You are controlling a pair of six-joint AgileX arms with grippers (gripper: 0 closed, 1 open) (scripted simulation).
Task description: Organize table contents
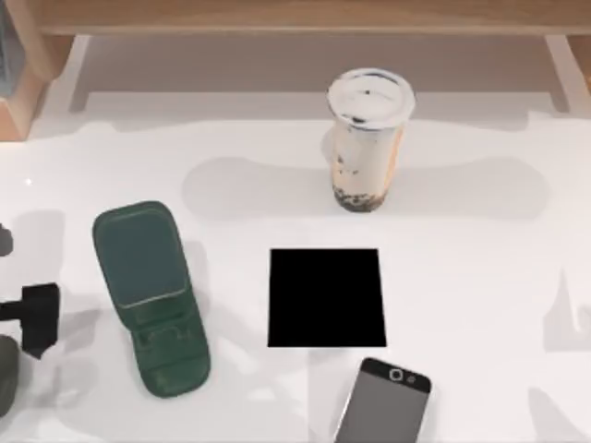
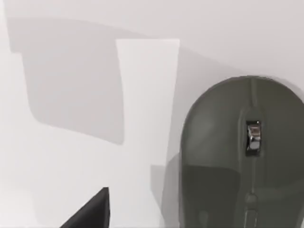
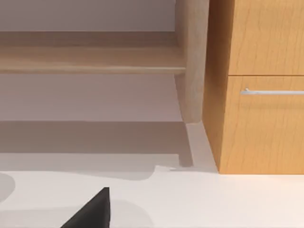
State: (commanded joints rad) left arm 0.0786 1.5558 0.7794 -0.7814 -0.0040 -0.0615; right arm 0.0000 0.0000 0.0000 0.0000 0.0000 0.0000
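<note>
- At the table's (image 1: 480, 277) far left edge the left gripper (image 1: 37, 318) hangs over one grey mouse (image 2: 242, 156); whether its fingers are open or closed I cannot tell.
- One green phone stand (image 1: 150, 295) lies right of it.
- One black pad (image 1: 326, 297) sits mid-table, one bubble-tea cup (image 1: 367, 138) upright behind it, well apart.
- One smartphone (image 1: 383, 404) is cut off by the near edge.
- Bare table stretches to the right.
- Right wrist view shows a wooden shelf (image 3: 90, 64) and drawer cabinet (image 3: 263, 85).

Light wooden shelf (image 1: 295, 17): along the white surface's (image 1: 480, 277) far edge. Wooden cabinet (image 3: 256, 118), metal handle (image 3: 273, 91): just beside the shelf's end post.
</note>
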